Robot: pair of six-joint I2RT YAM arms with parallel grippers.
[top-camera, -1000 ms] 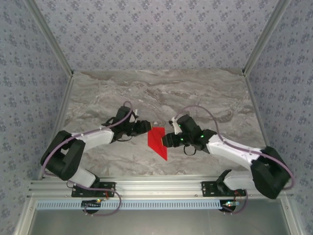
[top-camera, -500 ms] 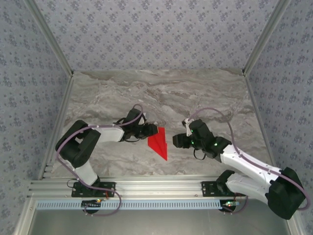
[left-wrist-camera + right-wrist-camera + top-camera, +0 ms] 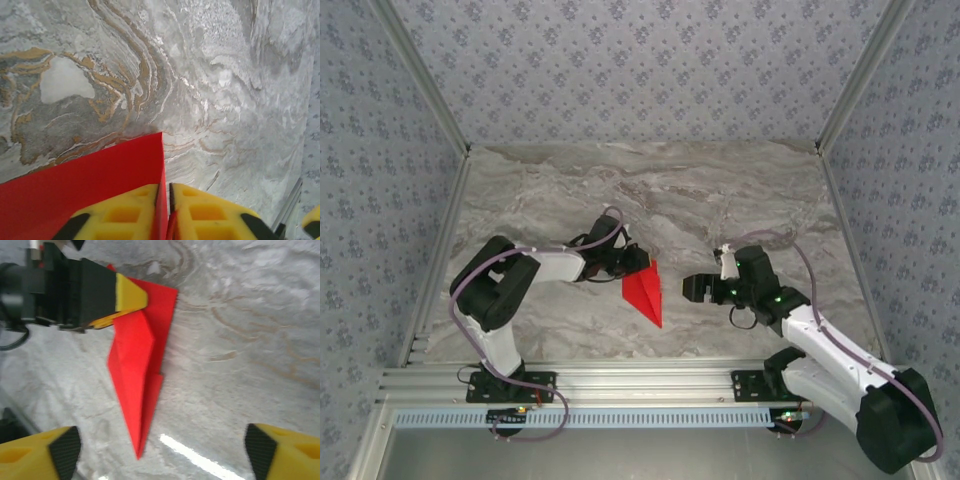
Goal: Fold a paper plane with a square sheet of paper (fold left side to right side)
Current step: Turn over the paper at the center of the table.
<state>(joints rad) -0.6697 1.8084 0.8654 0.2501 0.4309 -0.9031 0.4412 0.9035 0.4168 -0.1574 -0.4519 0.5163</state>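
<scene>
Nearest me, the right gripper hangs just right of the red paper without touching it, its fingers spread wide and cut off at the bottom corners of its own camera's view. The paper lies mid-way across the marble table, a narrow creased dart, sharp tip toward the near edge, with a ridge along its length. At its blunt far end the left gripper is closing around the edge, yellow fingers hiding the part between them.
</scene>
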